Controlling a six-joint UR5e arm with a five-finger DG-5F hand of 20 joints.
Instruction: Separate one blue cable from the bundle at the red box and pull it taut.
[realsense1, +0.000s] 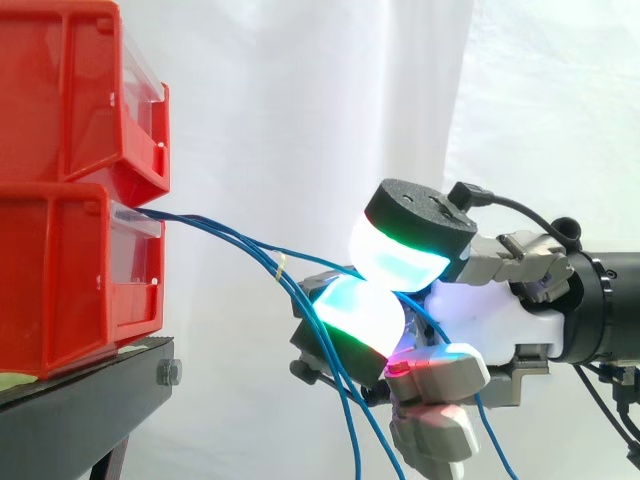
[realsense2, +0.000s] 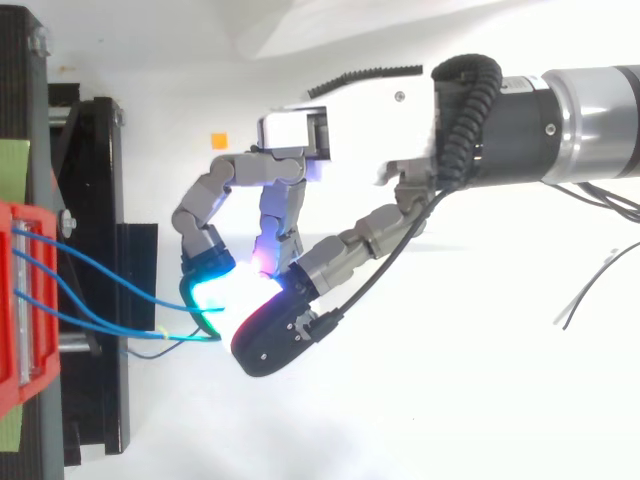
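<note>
Several thin blue cables (realsense1: 225, 233) come out of the front of the lower red box (realsense1: 70, 280) and slope down to the right, slightly curved. A small yellow tie (realsense1: 281, 266) binds them partway along. The hand (realsense1: 490, 320) reaches in from the right, with its thumb and a finger curled together, their green-glowing pads (realsense1: 360, 310) closed on one of the cables just past the tie. The other strands hang outside the pinch. Loose blue ends hang below the hand. From above, the blue cables (realsense2: 100, 275) converge at the hand (realsense2: 340, 110).
A second red box (realsense1: 70, 90) is stacked on the lower one. Both rest on a black stand (realsense1: 90, 390) at the left. A white curtain hangs behind. An orange square marker (realsense2: 218, 140) lies on the white surface.
</note>
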